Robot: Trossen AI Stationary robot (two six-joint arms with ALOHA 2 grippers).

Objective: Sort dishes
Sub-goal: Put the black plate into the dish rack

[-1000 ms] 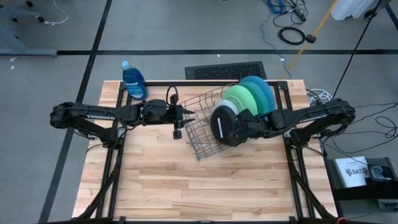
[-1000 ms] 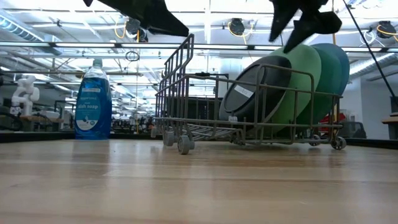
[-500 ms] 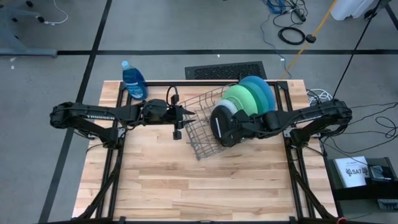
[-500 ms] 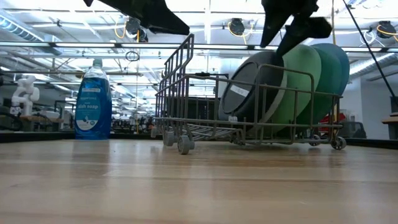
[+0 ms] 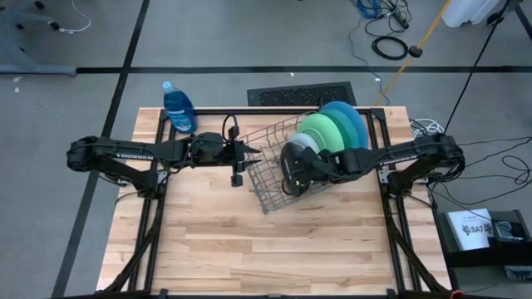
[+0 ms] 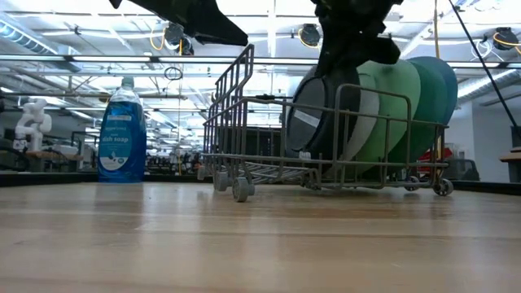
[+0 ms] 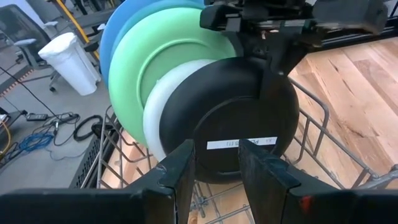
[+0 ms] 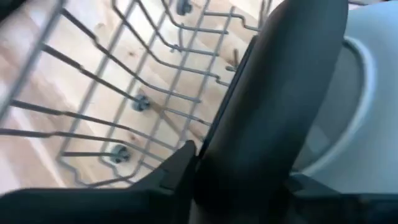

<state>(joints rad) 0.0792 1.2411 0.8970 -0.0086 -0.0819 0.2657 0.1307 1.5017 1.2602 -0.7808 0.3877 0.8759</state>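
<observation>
A black round dish (image 6: pixel 326 114) stands on edge in the grey wire rack (image 5: pixel 268 184), in front of a pale mint plate (image 7: pixel 163 112), a light green plate (image 7: pixel 180 62) and a blue plate (image 5: pixel 356 116). These plates also stand on edge in the rack, leaning toward the table's right. My right gripper (image 5: pixel 312 164) reaches in from the right and is shut on the black dish. My left gripper (image 5: pixel 252 154) stays at the rack's left end wall. Its fingers (image 7: pixel 177 177) are apart, and I cannot tell whether they touch the wire. My right gripper pinches the black dish's upper rim (image 7: pixel 249 62) between its two fingers, one finger (image 7: pixel 273 71) on the dish's underside, the other hidden behind the dish. The fingers slant down from the table's right. The dish stands nearly upright, its lower edge inside the rack.
A blue dish soap bottle (image 5: pixel 178 106) stands at the table's far left corner. The rack rests on small wheels (image 6: pixel 240 190) at the table's far middle. Bare wooden tabletop (image 5: pixel 266 249) stretches along the near half.
My right gripper has come down and toward the table's left onto the black dish's upper rim and has shut on it. The dish, which leaned back on the plates, has been tipped nearly upright, its lower edge staying in the rack.
</observation>
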